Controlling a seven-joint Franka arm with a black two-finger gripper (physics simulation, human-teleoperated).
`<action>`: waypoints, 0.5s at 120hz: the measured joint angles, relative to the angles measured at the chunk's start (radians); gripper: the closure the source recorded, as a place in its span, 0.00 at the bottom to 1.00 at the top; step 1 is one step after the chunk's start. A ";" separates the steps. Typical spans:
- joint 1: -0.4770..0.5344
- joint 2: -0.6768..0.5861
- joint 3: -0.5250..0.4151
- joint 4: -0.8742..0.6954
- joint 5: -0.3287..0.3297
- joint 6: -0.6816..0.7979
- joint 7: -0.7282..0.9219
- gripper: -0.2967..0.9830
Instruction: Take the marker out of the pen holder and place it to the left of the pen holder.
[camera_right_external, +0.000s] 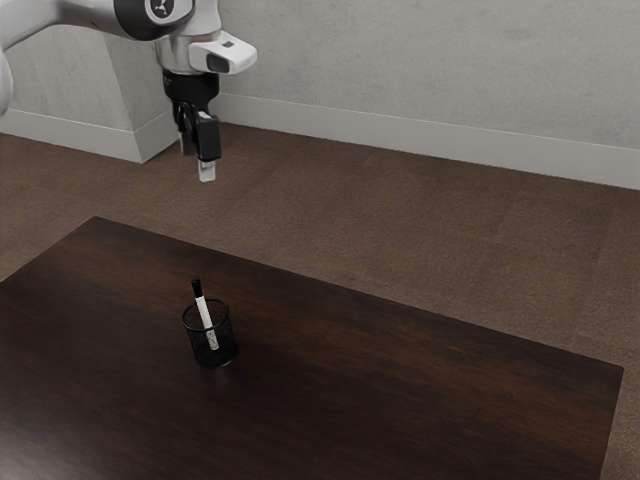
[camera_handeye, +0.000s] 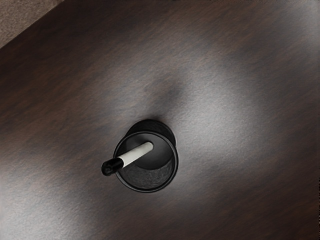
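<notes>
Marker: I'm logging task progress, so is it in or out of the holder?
In: the marker leans inside the pen holder, its black cap above the rim.

Pen holder (camera_handeye: 150, 177) on table (camera_right_external: 400, 370); marker (camera_handeye: 135, 155) inside, seemingly against rim (camera_handeye: 177, 162).

Item: arm (camera_right_external: 60, 15), cut off by the exterior view's top and left edges. Item: table (camera_right_external: 420, 390), cropped by both views. Item: marker (camera_right_external: 203, 308), lower part veiled by the mesh of the pen holder (camera_right_external: 229, 340) in the exterior view; we cannot quite say where its tip rests. Item: carpet (camera_right_external: 330, 190), partly hidden from us behind the table.
</notes>
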 joint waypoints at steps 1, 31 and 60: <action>0.000 -0.001 -0.001 0.000 -0.001 0.000 0.001 0.23; -0.038 0.036 -0.005 -0.001 -0.010 -0.001 0.024 0.23; 0.039 0.225 0.005 -0.003 -0.032 -0.001 0.037 0.23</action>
